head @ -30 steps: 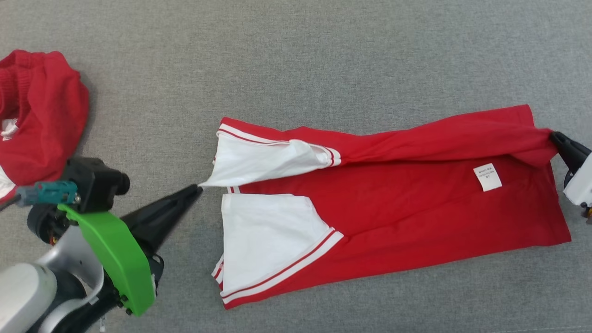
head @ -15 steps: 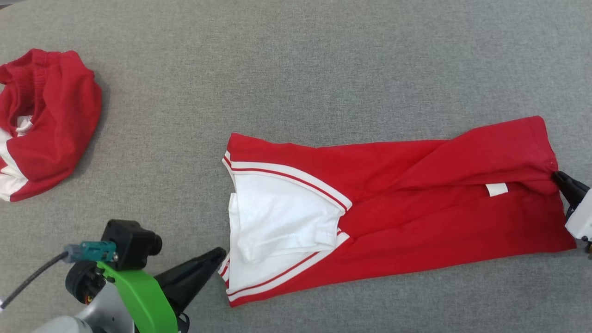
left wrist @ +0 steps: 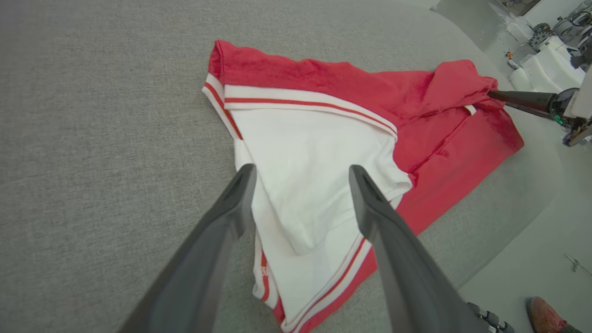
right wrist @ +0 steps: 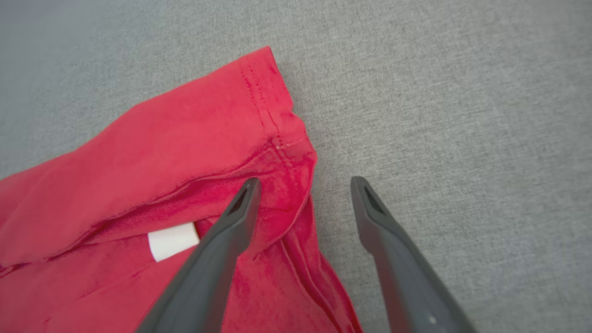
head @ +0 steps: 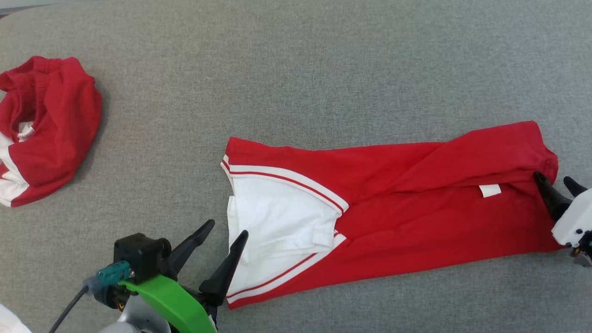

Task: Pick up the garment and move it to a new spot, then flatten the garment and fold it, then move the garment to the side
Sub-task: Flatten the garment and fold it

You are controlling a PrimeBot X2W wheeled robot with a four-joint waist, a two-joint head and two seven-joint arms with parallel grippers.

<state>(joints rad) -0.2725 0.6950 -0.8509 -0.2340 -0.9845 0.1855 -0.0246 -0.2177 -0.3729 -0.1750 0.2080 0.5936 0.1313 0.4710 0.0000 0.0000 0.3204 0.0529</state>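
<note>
Both our claws stood apart and empty, the left claw [head: 229, 227] before the garment [head: 416, 217], the right claw [head: 552, 177] astride its hem [right wrist: 282, 143], we judged to let it settle flat

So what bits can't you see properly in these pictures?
Label on the red shirt, head view: its writing is too small to read, and a red fold covers part of it.
Second red garment, head view: cut off by the left edge.
Right pincer, head view: its arm is cut off by the right edge.
Maybe a shoe, left wrist view: cut off by the bottom edge.
</note>
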